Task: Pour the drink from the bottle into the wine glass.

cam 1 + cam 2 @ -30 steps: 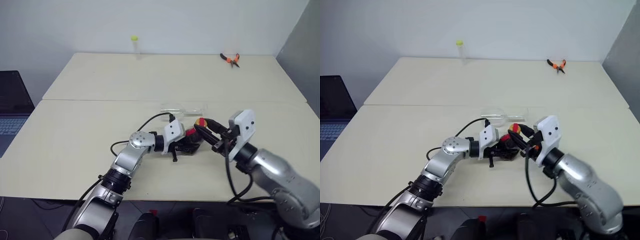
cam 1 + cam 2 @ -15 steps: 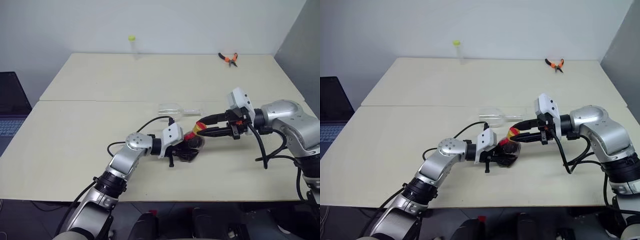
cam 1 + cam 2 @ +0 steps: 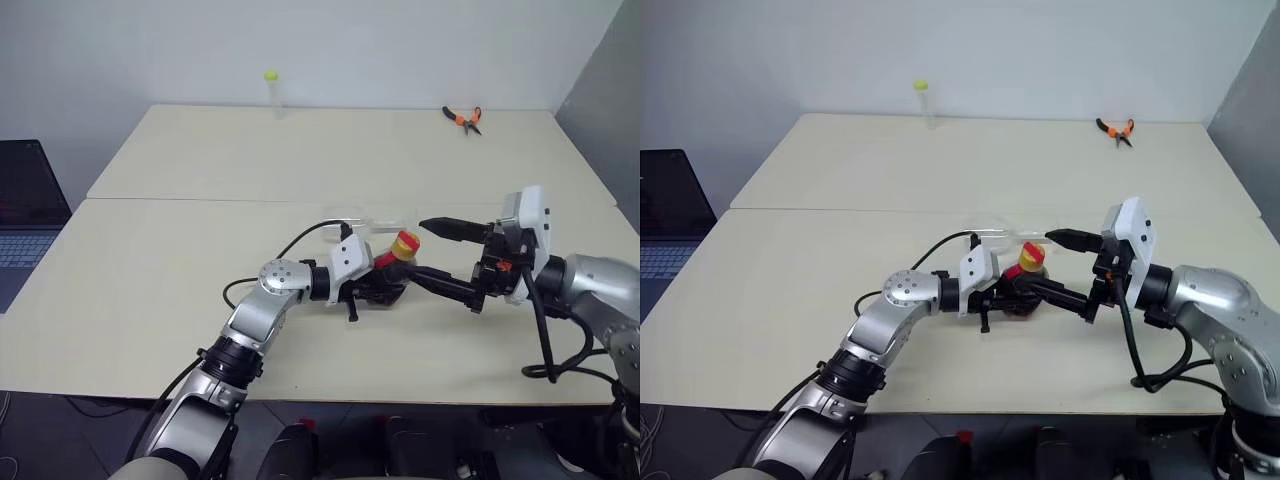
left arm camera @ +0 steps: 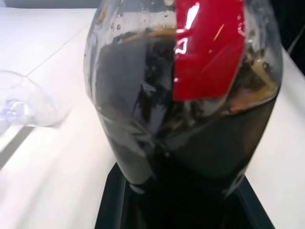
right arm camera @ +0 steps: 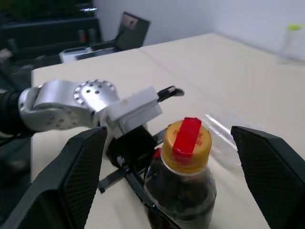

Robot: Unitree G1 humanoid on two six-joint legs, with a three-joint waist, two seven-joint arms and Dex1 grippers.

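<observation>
The bottle [image 3: 388,283], squat and clear, is held above the table with my left gripper [image 3: 378,291] shut around its lower body. The dark drink [image 4: 190,143] fills it up to the red label. Its yellow-and-red cap [image 5: 187,139] is on the neck. My right gripper [image 3: 417,249] is open wide, one finger [image 5: 81,167] on each side of the cap and not touching it. The wine glass [image 3: 362,217] lies on its side on the table just behind the bottle.
A slim clear tube with a yellow-green top [image 3: 270,88] stands at the far edge. Orange-handled pliers [image 3: 461,117] lie at the far right. A laptop [image 3: 28,205] sits beyond the table's left edge. A seam [image 3: 200,200] crosses the table [image 3: 150,300].
My right gripper, closed on the cap half a second ago, has opened wide and now straddles it. The bottle stays in my left gripper.
</observation>
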